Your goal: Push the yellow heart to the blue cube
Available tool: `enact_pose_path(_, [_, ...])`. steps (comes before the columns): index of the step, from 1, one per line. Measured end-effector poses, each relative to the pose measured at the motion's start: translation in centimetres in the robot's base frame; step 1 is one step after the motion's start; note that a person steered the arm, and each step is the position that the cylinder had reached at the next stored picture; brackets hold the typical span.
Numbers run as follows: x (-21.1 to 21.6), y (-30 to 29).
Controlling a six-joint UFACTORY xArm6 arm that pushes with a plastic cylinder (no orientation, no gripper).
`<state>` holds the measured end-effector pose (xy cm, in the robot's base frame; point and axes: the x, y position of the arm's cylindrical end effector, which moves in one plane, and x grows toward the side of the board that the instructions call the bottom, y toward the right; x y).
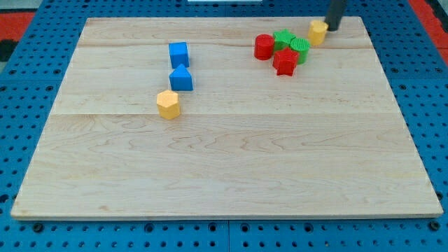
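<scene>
Up at the view's top right, my tip point(332, 29) touches the yellow heart point(318, 31); no jaws exist. Far left on the wooden desk point(231, 168) sits the blue cube point(178, 53).

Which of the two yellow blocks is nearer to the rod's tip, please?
The yellow heart at the view's top right; my tip sits right beside it, on its right. The other yellow block, a hexagon, lies far off below the blue blocks.

My tip point(331, 29) touches heart point(318, 31), far right of cube point(178, 54).
</scene>
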<state>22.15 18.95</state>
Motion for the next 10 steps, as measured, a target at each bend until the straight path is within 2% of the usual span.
enact_pose_path(2, [1.9,0.9])
enact_pose_path(5, [2.1,-5.6])
enact_pose_path(8, [2.1,-16.8])
enact_pose_path(10, [3.8,-21.3])
